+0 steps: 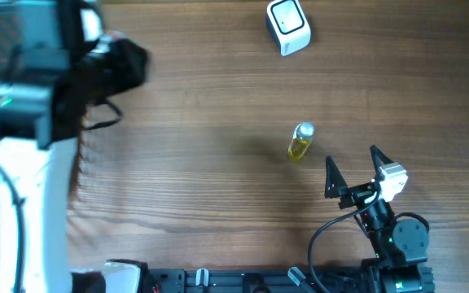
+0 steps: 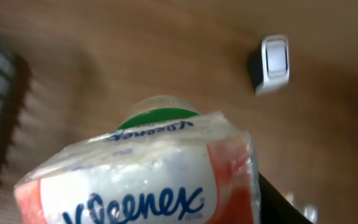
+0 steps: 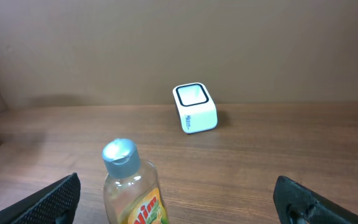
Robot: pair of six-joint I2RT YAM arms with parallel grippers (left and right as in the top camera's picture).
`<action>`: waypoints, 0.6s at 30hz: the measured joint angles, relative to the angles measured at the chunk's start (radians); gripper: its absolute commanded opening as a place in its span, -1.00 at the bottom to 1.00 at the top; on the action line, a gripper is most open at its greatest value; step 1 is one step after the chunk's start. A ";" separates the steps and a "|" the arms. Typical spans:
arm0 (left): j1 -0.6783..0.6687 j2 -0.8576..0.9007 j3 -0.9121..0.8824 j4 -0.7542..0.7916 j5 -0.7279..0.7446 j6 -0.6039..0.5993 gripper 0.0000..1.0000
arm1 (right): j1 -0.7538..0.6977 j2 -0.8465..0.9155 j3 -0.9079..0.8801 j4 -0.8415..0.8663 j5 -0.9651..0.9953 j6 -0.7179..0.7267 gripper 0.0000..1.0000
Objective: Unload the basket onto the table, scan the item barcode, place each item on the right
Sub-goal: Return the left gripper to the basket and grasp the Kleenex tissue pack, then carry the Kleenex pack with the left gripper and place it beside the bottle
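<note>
One bottle (image 1: 300,142) of yellow liquid stands before the wide-apart right claw (image 1: 352,155) — left claw (image 1: 124,61) clamps a Kleenex pack (image 2: 148,180).

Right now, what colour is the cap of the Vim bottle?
Light blue. The cap of the Vim bottle shows best in the right wrist view.

Wood-grain table (image 1: 218,187), plain wall (image 3: 260,43) — soft light
The brown table is spreading all around the right pincer (image 1: 352,159); ahead of it a plain brown wall is rising, catching even light.
</note>
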 measured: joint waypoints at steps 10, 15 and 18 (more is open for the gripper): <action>-0.240 0.219 -0.098 0.033 -0.023 -0.061 -0.14 | 0.000 0.000 0.000 0.000 0.000 0.000 1.00; -0.291 0.255 -0.204 0.119 -0.027 -0.137 -0.13 | 0.000 0.000 0.000 0.000 0.000 0.000 1.00; -0.313 0.255 -0.275 0.194 -0.030 -0.176 -0.12 | 0.000 0.000 0.000 0.000 0.000 0.000 0.99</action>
